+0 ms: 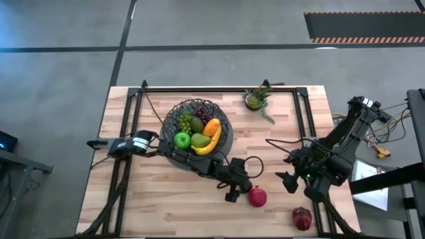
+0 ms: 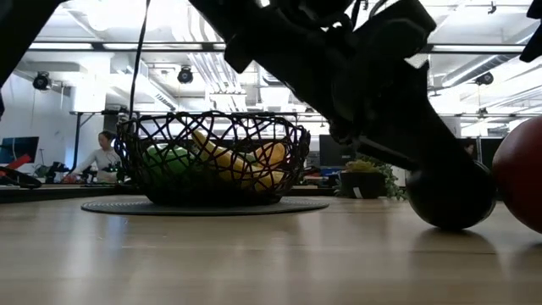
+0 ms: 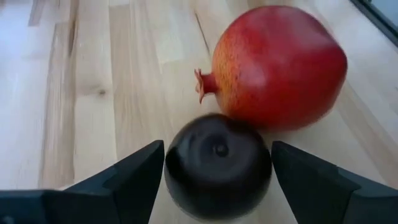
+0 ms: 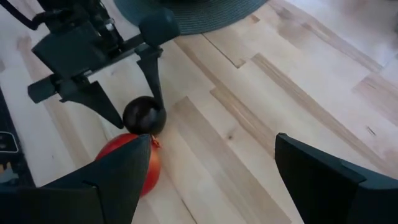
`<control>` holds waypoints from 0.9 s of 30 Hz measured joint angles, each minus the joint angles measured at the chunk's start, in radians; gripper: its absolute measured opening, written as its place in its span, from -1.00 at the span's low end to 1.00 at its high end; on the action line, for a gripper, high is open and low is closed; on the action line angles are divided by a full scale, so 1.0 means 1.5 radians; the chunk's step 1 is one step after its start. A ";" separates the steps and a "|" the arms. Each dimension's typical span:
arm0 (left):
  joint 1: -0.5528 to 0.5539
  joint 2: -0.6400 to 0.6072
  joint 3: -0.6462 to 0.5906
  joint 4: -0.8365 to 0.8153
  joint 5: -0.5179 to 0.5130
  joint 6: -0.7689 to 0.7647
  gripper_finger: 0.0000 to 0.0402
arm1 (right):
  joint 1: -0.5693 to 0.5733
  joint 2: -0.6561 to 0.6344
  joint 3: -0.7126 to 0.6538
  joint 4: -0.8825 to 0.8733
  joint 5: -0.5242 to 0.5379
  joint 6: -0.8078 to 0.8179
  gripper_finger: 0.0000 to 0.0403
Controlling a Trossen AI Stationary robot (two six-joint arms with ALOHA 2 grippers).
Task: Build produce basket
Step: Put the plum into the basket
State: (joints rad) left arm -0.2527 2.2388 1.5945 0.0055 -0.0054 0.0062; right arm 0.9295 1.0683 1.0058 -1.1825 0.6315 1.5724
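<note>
Plum (image 3: 217,163), small, rigid, smooth and likely slippery, sits unclamped between spread left gripper (image 3: 217,168) fingers beside pomegranate (image 3: 280,65); grasp across its widest midline; right gripper (image 4: 205,180) open, empty.

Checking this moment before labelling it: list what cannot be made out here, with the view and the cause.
- Dark plum: high view, hidden under the left claw; whether the fingers touch it is unclear in the wrist views.
- Red apple: low view, cut off by the picture's right edge.
- Basket contents: high view, lower fruits covered by the banana and green apple.
- Pomegranate: right wrist view, partly behind the right claw's own finger.
</note>
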 joint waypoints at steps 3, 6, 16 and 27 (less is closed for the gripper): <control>-0.001 0.012 0.000 0.016 0.002 -0.001 0.40 | 0.000 0.000 0.000 0.008 0.000 0.005 0.61; -0.002 0.018 0.000 0.031 0.002 -0.021 0.40 | 0.000 0.000 0.000 0.013 0.000 0.007 0.61; -0.003 0.007 0.000 0.003 -0.010 -0.156 0.10 | 0.000 0.000 0.000 0.014 0.005 0.015 0.61; -0.031 -0.216 0.004 -0.421 -0.328 -0.376 0.09 | 0.000 0.000 0.000 0.014 0.069 -0.031 0.61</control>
State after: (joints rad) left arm -0.2985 1.9154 1.6008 -0.6258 -0.4973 -0.5572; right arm 0.9295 1.0687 1.0054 -1.1618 0.7346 1.5257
